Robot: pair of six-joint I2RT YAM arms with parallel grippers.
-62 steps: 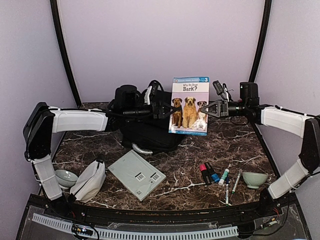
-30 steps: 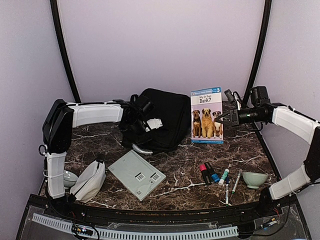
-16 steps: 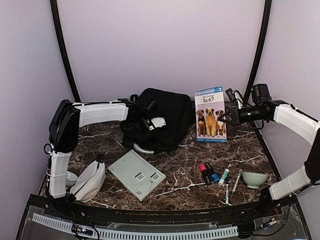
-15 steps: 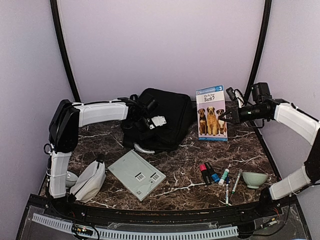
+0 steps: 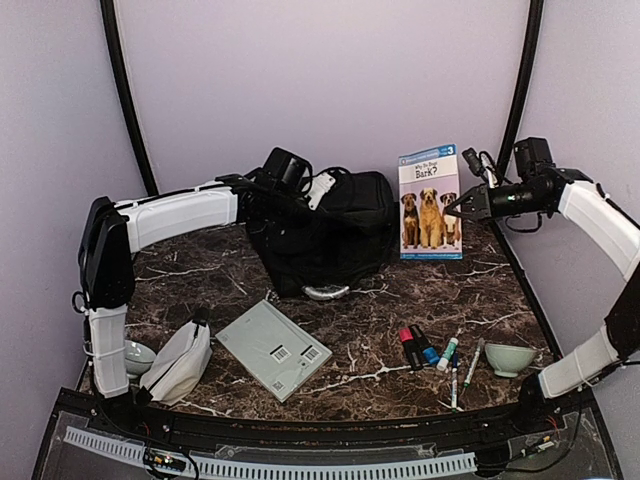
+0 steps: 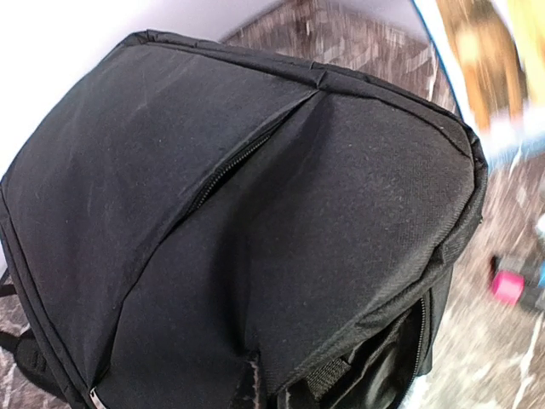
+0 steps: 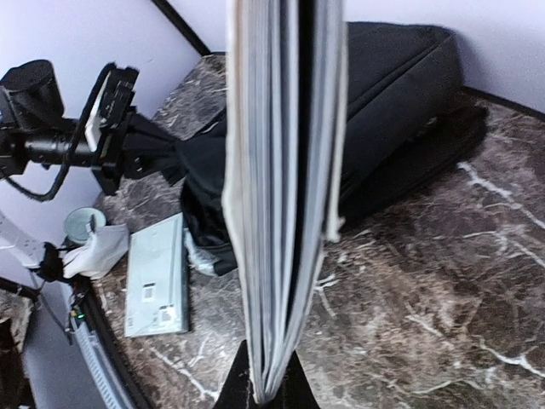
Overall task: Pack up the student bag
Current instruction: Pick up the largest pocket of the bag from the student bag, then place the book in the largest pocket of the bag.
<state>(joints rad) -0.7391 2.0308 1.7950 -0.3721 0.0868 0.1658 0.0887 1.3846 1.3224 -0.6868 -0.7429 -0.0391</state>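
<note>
Change: the student bag is now pulled up toward upright, where half a second earlier it was slumped lower on the table. The book is carried slightly higher and further right than before.
Student bag: it is placed at the far middle of the table, just left of the book. Its top is drawn up and to the left, and a zip line is seen running across its front panel.
Left gripper: it is set at the bag's upper left. In the right wrist view its jaws are seen pinched together on a stretched fold of the bag's black fabric.
Right gripper: it is clamped on the right edge of the book, and the two fingers are seen pressed against either side of the pages.
Book: it is held upright with its dog cover turned toward the near side, above the far right of the table.
Near left: a white-grey pouch is laid beside a pale bowl.
Near middle: a grey flat slab with barcode labels is laid at an angle.
Near right: markers and pens are laid beside a second bowl.
</note>
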